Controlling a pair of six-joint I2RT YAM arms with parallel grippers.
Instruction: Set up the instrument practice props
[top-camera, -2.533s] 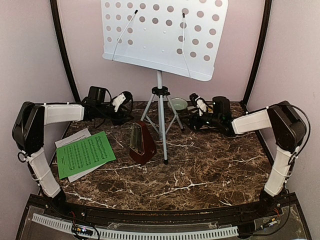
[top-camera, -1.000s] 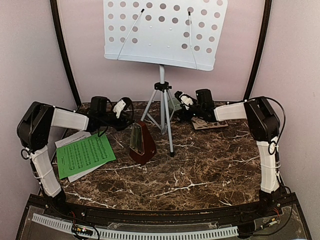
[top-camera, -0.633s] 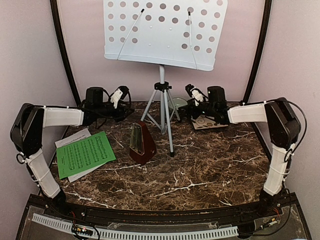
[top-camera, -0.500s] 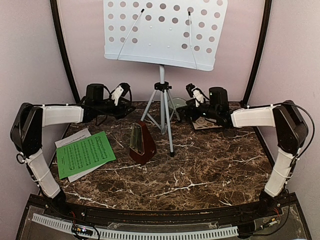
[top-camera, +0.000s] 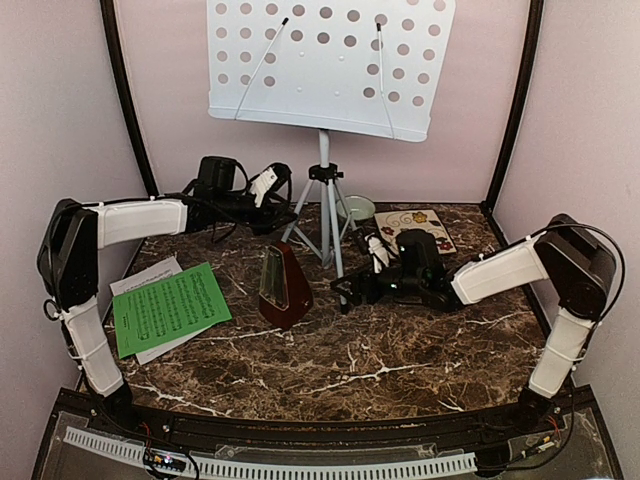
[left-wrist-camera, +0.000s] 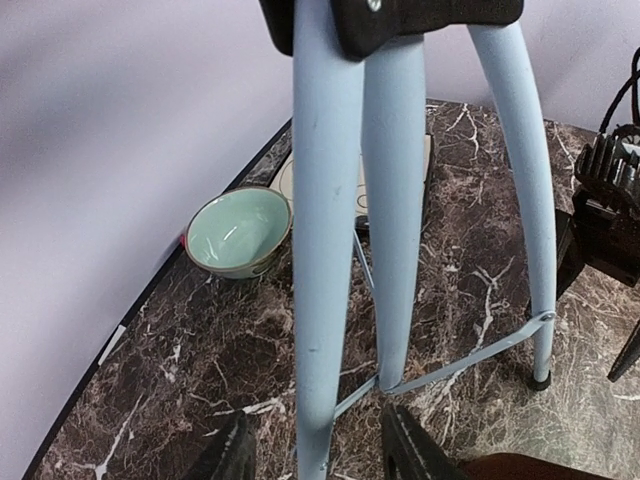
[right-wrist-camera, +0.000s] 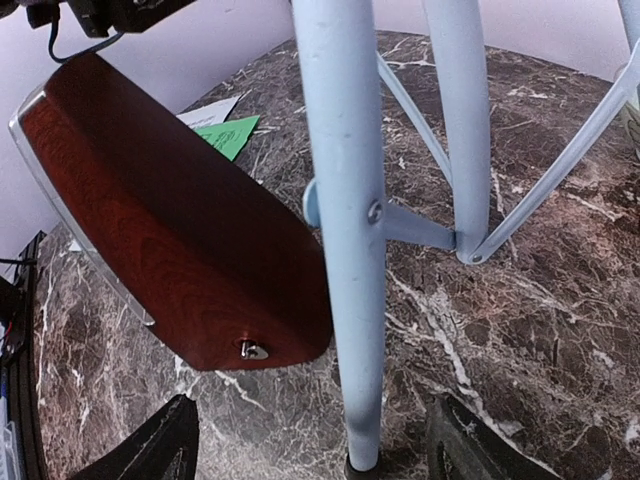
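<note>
The white hole-punched music-stand desk (top-camera: 330, 65) stands at the back on pale tripod legs (top-camera: 325, 225). The dark red-brown metronome (top-camera: 283, 285) stands just left of the front leg. The green music sheet (top-camera: 168, 308) lies on a white sheet (top-camera: 145, 277) at the left. My left gripper (top-camera: 286, 210) is open, with the tripod's left leg (left-wrist-camera: 325, 250) between its fingers (left-wrist-camera: 410, 450). My right gripper (top-camera: 346, 291) is open low around the front leg (right-wrist-camera: 350, 250), beside the metronome (right-wrist-camera: 170, 240).
A small pale-green bowl (top-camera: 356, 208) sits behind the tripod; it also shows in the left wrist view (left-wrist-camera: 238, 232). A flower-patterned tile (top-camera: 412, 226) lies at the back right. Black frame posts and pink walls close in the sides and back.
My right arm has swung from the tile at the back right forward and left to the tripod's front leg. My left arm has reached right to the left leg. The stand stays put.
</note>
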